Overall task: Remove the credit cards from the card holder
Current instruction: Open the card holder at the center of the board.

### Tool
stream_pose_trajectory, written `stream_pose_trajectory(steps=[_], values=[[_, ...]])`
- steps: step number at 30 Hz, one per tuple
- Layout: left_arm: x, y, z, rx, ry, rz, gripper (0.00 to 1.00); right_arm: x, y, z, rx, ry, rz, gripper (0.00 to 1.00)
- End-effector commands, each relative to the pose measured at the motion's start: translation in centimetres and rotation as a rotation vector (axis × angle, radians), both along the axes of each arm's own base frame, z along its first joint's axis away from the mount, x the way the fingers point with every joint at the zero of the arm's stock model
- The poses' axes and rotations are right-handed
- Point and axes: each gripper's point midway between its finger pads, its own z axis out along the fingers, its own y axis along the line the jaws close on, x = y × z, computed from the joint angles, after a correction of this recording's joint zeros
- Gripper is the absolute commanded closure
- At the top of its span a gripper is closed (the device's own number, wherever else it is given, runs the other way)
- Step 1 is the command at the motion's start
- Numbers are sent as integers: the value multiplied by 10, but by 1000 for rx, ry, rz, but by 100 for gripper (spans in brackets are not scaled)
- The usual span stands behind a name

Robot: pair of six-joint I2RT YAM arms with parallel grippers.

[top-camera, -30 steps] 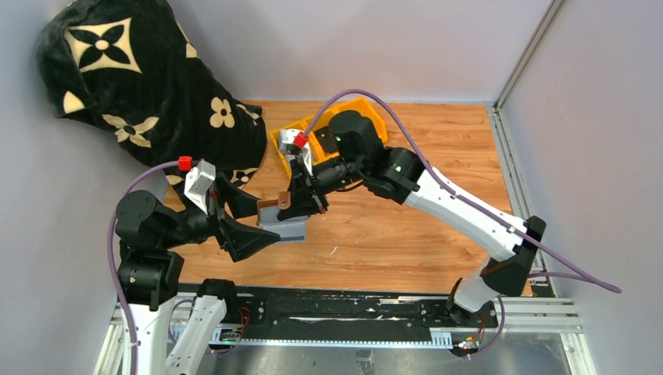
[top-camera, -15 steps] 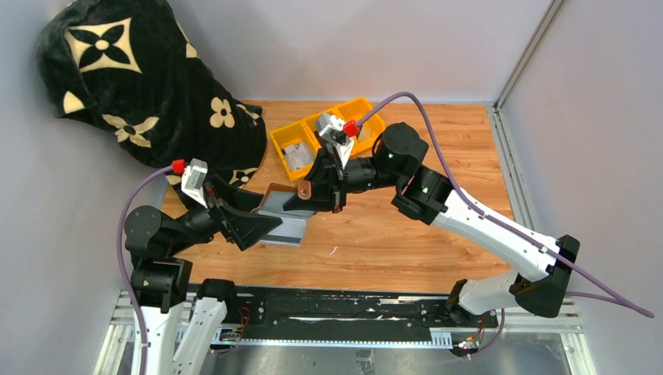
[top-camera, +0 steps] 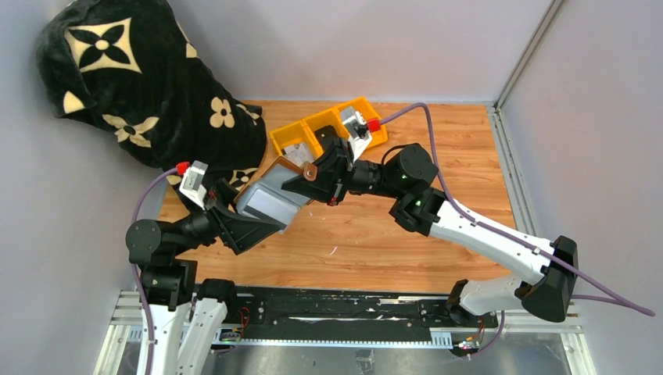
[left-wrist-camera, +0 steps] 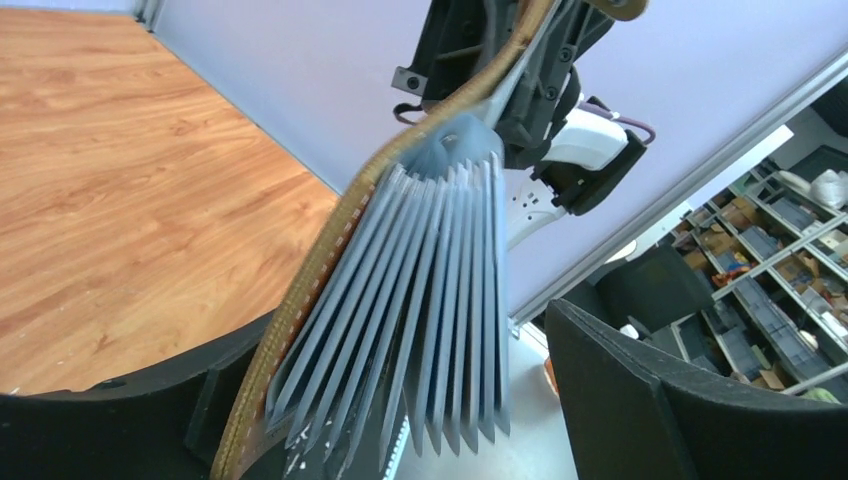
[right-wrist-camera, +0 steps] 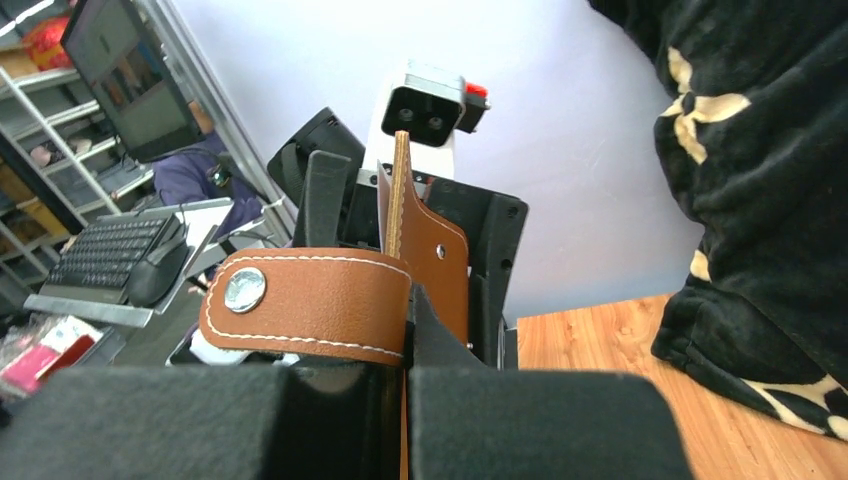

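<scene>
The brown leather card holder (top-camera: 270, 199) hangs tilted above the table between my two grippers, its grey inner face up. My right gripper (top-camera: 311, 186) is shut on its leather cover beside the snap tab (top-camera: 310, 172); the right wrist view shows the tab (right-wrist-camera: 310, 300) lying across my closed gripper (right-wrist-camera: 405, 400). My left gripper (top-camera: 252, 223) is open around the holder's lower end. In the left wrist view its grey pockets (left-wrist-camera: 430, 290) fan out between the wide jaws of the left gripper (left-wrist-camera: 400, 410). I cannot make out any cards in the pockets.
A yellow three-compartment tray (top-camera: 275, 144) sits at the back of the wooden table, with grey flat items in its left compartment (top-camera: 294, 151). A black blanket with cream flowers (top-camera: 133, 78) fills the back left corner. Grey walls enclose the table.
My right gripper has carried the holder's tab end up. The holder has tipped from flat to tilted. My left gripper stays around its lower end.
</scene>
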Motion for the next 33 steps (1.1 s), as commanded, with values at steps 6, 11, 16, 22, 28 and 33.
stream_pose_trajectory(steps=[6,11,16,22,28,33], values=[[8,4,11,-35,-45,64,34,4,-21,28,193,37,-122,100],[24,10,4,-1,-25,154,63,5,-24,16,192,55,-158,100],[31,12,-7,118,-27,173,81,10,-17,-7,65,47,-184,76],[22,11,-21,284,-16,75,85,22,-8,-51,-271,-35,-200,48],[7,9,-23,337,-36,-13,85,26,-11,-65,-401,-119,-201,49],[5,8,-18,338,-61,-20,87,20,-11,-67,-450,-145,-155,50]])
